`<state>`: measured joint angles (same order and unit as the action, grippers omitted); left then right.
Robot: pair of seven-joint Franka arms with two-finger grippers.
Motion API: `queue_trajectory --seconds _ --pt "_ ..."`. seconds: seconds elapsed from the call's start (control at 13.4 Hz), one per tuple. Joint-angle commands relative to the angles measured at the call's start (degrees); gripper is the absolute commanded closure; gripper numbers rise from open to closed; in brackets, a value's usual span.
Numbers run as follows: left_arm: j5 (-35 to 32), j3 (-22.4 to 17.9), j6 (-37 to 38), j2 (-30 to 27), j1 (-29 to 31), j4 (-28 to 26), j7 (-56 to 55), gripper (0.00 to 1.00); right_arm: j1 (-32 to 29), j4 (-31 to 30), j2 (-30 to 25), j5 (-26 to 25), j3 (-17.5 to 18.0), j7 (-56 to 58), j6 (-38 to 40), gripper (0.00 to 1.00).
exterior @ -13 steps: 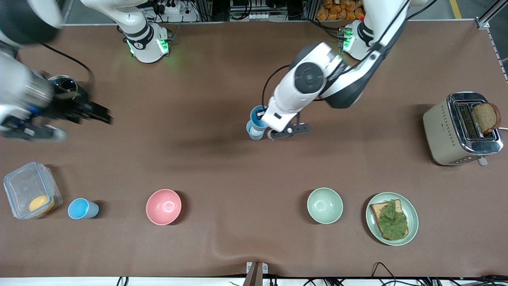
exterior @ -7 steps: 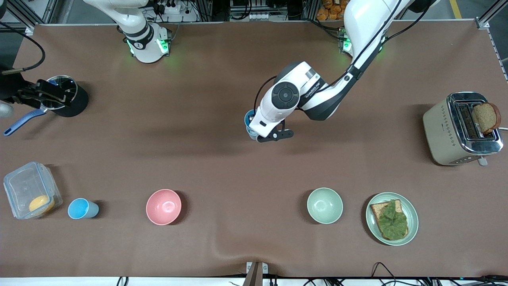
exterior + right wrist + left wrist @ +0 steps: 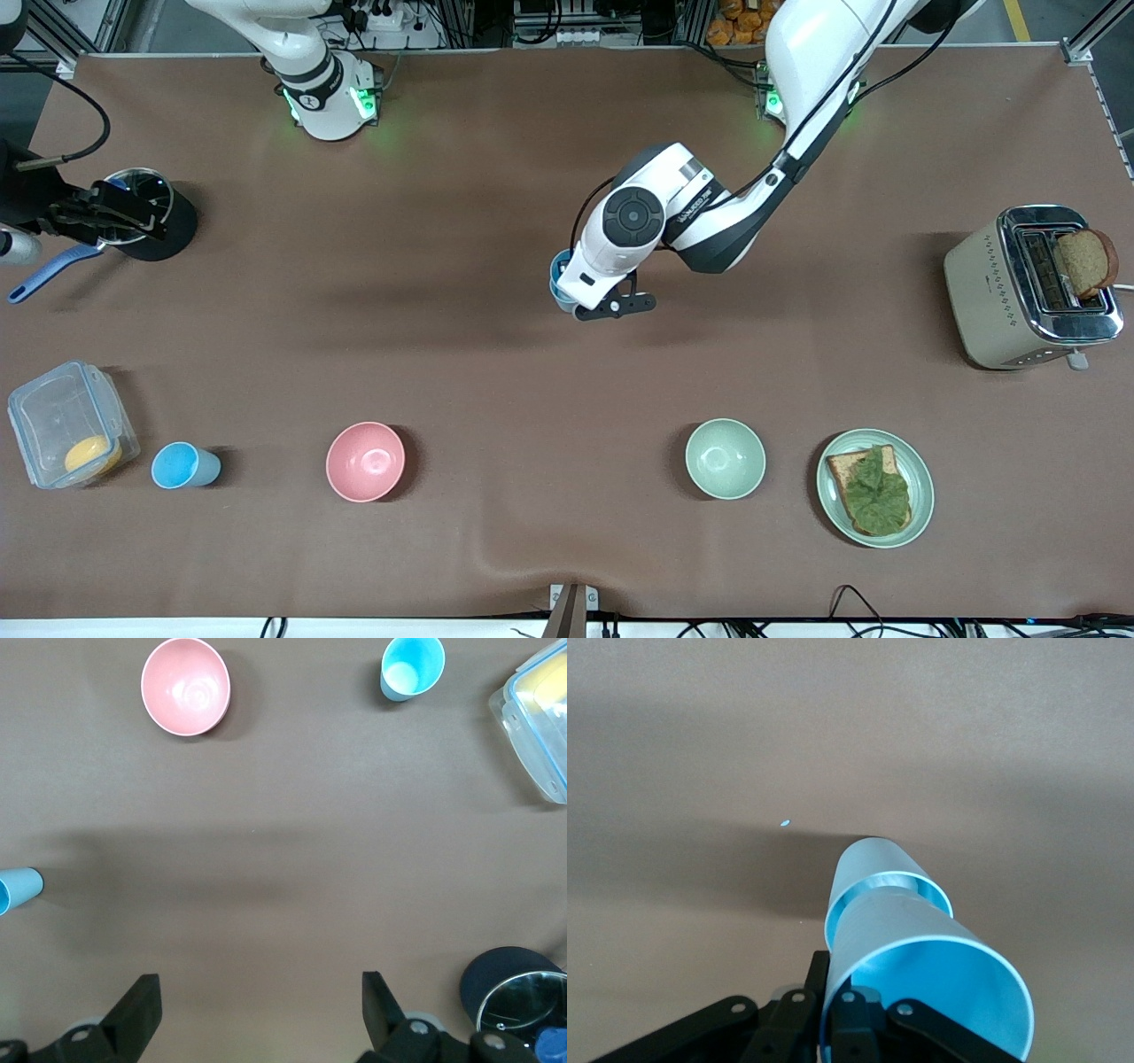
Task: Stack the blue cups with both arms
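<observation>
The left end effector (image 3: 592,306) is seen closed on the rim of a blue cup (image 3: 921,988), which is nested into a second blue cup (image 3: 877,870); the pair (image 3: 560,279) is held near the middle of the counter (image 3: 496,363), mostly hidden under the wrist in the front view. Whether the lower cup rests on the counter cannot be told. The right end effector (image 3: 133,221) is found with its fingers (image 3: 137,1014) spread wide and holding nothing, over a dark round container (image 3: 155,221) at the right arm's end of the counter, with a blue handle (image 3: 49,270) just beside it. A third blue cup (image 3: 182,466) stands upright nearer to the front camera at that same end, well apart from both end effectors, between a clear plastic box (image 3: 66,424) and a pink bowl (image 3: 365,461). A green bowl (image 3: 725,458) and a plate (image 3: 921,496) bearing a leaf-topped slice of bread are noted toward the left arm's end, as is a toaster (image 3: 1019,292) with a slice of bread in its slot. Nothing is seen lying between the held pair and the third cup.
</observation>
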<state>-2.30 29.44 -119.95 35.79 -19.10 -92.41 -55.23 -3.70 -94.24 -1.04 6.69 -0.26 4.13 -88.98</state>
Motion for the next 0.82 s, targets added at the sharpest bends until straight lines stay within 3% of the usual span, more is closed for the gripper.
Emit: queue_trajectory --seconds 0.0,0.6,0.74 --pt "-1.66 -0.17 -1.51 0.33 -0.85 -0.14 -1.64 1.00 -0.96 0.10 -1.07 -0.10 0.70 0.88 -0.14 0.00" --pt "-2.88 -0.17 -3.71 1.12 -1.03 -0.57 -1.64 1.00 -0.96 2.56 -0.63 -0.28 0.70 0.70 -0.04 0.00" --pt "-2.98 -0.17 -3.71 0.77 -0.94 -0.57 -1.64 0.98 -0.26 2.57 -0.55 -6.04 0.87 0.88 -0.14 0.00"
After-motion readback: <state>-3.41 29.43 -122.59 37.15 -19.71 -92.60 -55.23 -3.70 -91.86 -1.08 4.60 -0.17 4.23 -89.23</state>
